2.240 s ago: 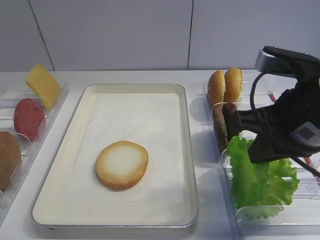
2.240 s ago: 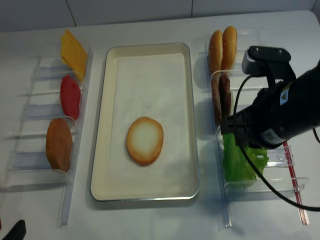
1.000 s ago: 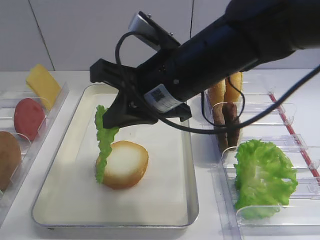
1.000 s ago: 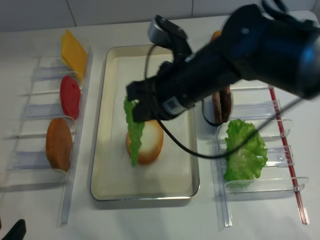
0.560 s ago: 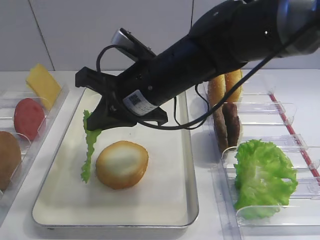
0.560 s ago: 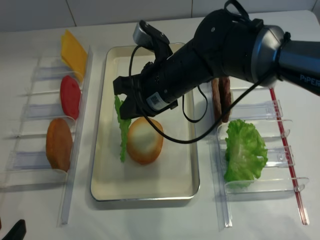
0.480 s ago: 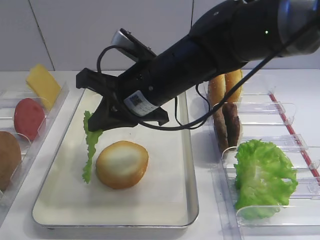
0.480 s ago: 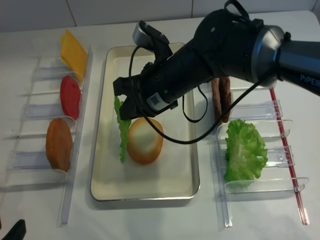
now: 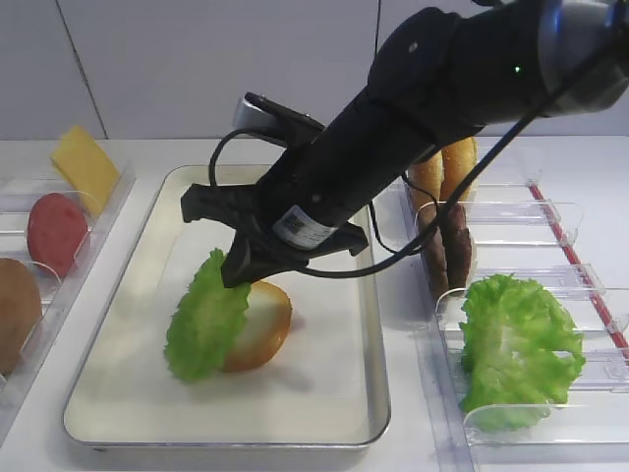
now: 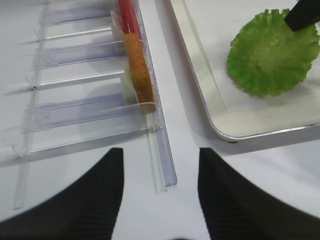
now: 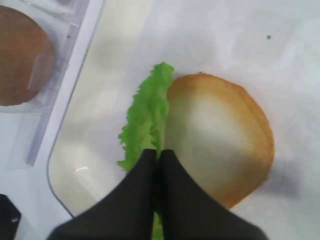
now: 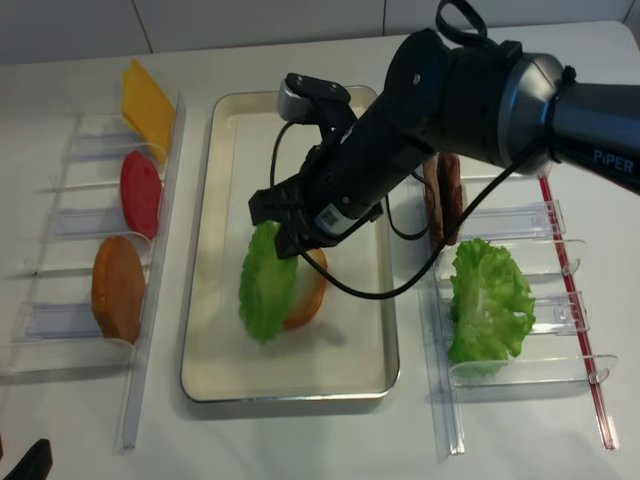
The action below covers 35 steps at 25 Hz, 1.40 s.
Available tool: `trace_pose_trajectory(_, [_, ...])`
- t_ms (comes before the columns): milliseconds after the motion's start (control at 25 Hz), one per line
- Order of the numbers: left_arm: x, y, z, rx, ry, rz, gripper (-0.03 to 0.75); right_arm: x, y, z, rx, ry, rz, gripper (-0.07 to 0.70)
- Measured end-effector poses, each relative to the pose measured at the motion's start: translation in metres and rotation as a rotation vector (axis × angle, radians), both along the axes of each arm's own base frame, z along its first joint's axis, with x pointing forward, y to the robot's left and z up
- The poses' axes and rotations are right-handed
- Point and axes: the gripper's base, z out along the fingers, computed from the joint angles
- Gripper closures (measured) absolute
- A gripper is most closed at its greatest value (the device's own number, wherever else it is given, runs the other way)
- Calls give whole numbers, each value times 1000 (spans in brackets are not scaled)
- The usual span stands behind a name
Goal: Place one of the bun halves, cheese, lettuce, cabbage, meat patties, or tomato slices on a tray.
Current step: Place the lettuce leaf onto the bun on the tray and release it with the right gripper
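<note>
large rectangular silver metal tray with white paper liner (image 9: 118,393), centred on the white tabletop between clear plastic divided racks (image 9: 511,418) at the left and right edges. black right gripper (image 9: 239,272) over the tray's middle, fingers (image 11: 150,170) clenched on the top edge of the flat frilly bright green lettuce leaf (image 9: 204,319). leaf hanging tilted, leaning on the left side of the round golden-brown bun half (image 9: 263,324) lying cut face up on the liner. left gripper (image 10: 157,187) near the tray's front left corner, fingers apart, grasping nothing.
</note>
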Motion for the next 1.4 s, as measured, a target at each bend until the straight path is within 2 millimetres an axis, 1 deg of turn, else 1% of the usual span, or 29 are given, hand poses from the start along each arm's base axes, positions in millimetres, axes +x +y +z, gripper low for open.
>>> trace_pose_trajectory(120, [0, 0, 0, 0, 0, 0, 394, 2, -4, -4, -63, -15, -4, 594])
trace_pose_trajectory(320, [0, 0, 0, 0, 0, 0, 394, 3, -8, -8, -115, -32, -7, 594])
trace_pose_trajectory(640, [0, 0, 0, 0, 0, 0, 394, 6, -10, -10, -149, -60, -17, 594])
trace_pose_trajectory(840, [0, 0, 0, 0, 0, 0, 394, 8, -9, -18, -163, -44, -18, 594])
trace_pose_trajectory(920, [0, 0, 0, 0, 0, 0, 394, 8, -9, -19, -164, -43, -18, 594])
trace_pose_trajectory(1040, [0, 0, 0, 0, 0, 0, 394, 8, -10, -19, -170, -50, -15, 576])
trace_pose_trajectory(1080, [0, 0, 0, 0, 0, 0, 394, 8, -10, -19, -171, -51, -14, 554])
trace_pose_trajectory(1160, [0, 0, 0, 0, 0, 0, 394, 8, -10, -20, -176, -58, -7, 486])
trace_pose_trajectory(1320, [0, 0, 0, 0, 0, 0, 394, 8, -10, -19, -178, -59, -4, 269])
trace_pose_trajectory(1400, [0, 0, 0, 0, 0, 0, 394, 10, -10, -16, -185, -78, 8, 163])
